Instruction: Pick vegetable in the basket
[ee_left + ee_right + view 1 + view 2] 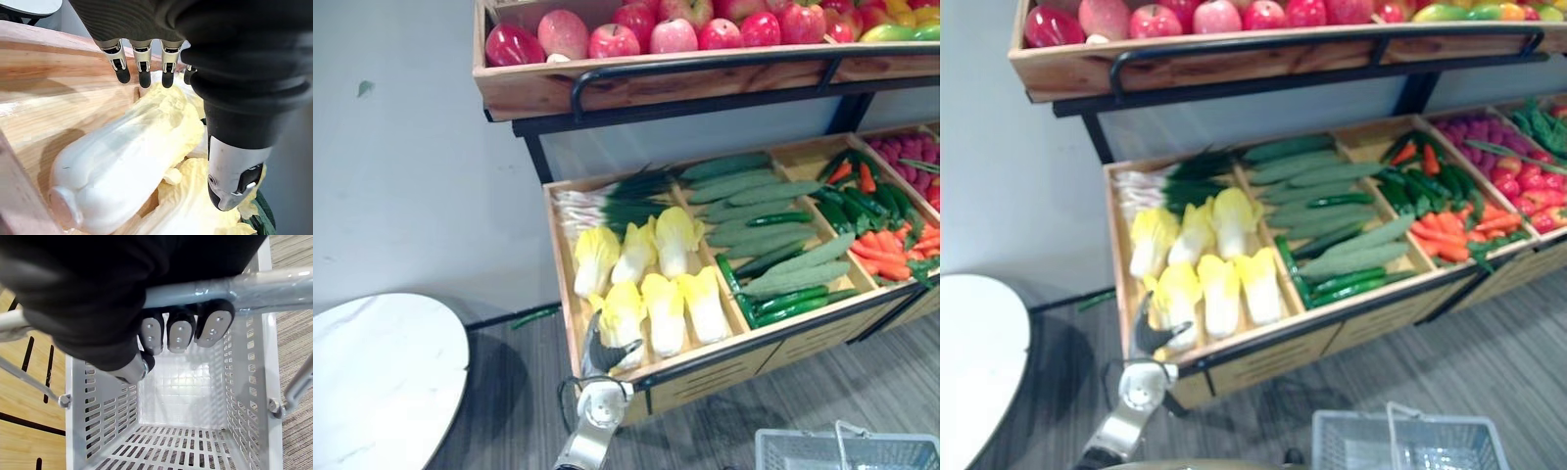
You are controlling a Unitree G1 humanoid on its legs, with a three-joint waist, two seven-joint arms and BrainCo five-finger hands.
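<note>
Status: task at an early stage; no vegetable is in the basket yet.

Left hand (599, 351): positioned at the front left corner of the wooden bin (564, 284) on the lower shelf of the produce stand. It sits over the nearest Chinese cabbage (122, 161), the front left one in its compartment. In the left wrist view the fingers (143, 73) are extended above the leafy end and the thumb (234, 176) stands well apart on the other side, so the hand is spread and not closed on anything. Contact with the cabbage cannot be confirmed. The cabbage lies on its side in the bin against its neighbours, not lifted.

Right hand (178, 333): fingers curled around the grey handle (264, 286) of the basket (842, 452), which hangs low at the robot's right front, near the floor and well apart from the cabbage compartment. The right wrist view looks down into it: bare perforated floor and walls, nothing inside.

Done: basket is carried; left hand is brought to a candidate vegetable.

Outstanding, in my judgement: close the hand on the cabbage, lift it clear of the bin wall, carry it across to the basket and release it inside. The cucumbers (773, 240) in the adjoining compartment are untouched.
</note>
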